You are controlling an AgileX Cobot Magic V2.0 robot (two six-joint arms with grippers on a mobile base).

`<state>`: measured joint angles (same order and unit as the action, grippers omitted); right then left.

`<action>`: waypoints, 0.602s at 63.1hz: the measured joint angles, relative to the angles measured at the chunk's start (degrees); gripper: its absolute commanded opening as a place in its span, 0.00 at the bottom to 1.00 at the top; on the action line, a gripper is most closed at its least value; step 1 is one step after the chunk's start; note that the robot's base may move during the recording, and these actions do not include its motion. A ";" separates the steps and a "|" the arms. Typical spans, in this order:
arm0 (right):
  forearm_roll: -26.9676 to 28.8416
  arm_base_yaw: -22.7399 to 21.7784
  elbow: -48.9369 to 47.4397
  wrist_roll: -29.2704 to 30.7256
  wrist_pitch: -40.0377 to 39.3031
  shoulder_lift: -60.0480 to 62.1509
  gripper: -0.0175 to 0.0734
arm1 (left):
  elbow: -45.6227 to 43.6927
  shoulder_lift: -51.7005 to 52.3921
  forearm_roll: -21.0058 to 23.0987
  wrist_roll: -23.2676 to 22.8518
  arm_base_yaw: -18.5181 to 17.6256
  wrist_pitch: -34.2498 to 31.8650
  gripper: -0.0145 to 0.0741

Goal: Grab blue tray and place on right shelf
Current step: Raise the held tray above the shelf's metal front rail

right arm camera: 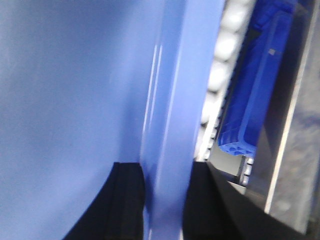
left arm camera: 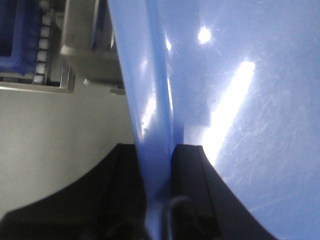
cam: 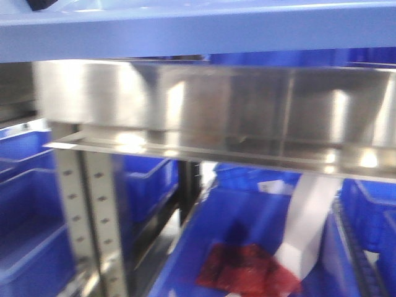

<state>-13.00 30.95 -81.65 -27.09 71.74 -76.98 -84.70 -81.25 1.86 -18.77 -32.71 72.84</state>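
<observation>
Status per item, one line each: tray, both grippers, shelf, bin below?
blue tray: held at its rim by both grippers.
left gripper: fingers shut on the tray rim.
right gripper: fingers shut on the tray rim.
right shelf: tray edge shows above its front lip; contact unclear.
blue bin: open-topped, holds a red bag and a white strip.

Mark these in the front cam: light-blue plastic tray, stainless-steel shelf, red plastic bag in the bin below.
light-blue plastic tray (cam: 185, 31), front-facing view, on its near edge.
stainless-steel shelf (cam: 216, 105), front-facing view, on its broad front lip.
red plastic bag (cam: 247, 269), front-facing view, on its middle.
</observation>
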 measured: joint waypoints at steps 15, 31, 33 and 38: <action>0.00 0.00 0.00 0.00 0.00 0.00 0.22 | 0.00 0.00 0.00 0.00 0.00 0.00 0.11; 0.00 0.00 0.00 0.00 0.00 0.00 0.22 | 0.00 0.00 0.00 0.00 0.00 0.00 0.11; 0.00 0.00 0.00 0.00 0.00 0.00 0.22 | 0.00 0.00 0.00 0.00 0.00 0.00 0.11; 0.00 0.00 0.00 0.00 0.00 0.00 0.22 | 0.00 0.00 0.00 0.00 0.00 0.00 0.11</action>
<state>-13.00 30.95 -81.65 -27.09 71.74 -76.98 -84.70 -81.25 1.86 -18.77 -32.71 72.84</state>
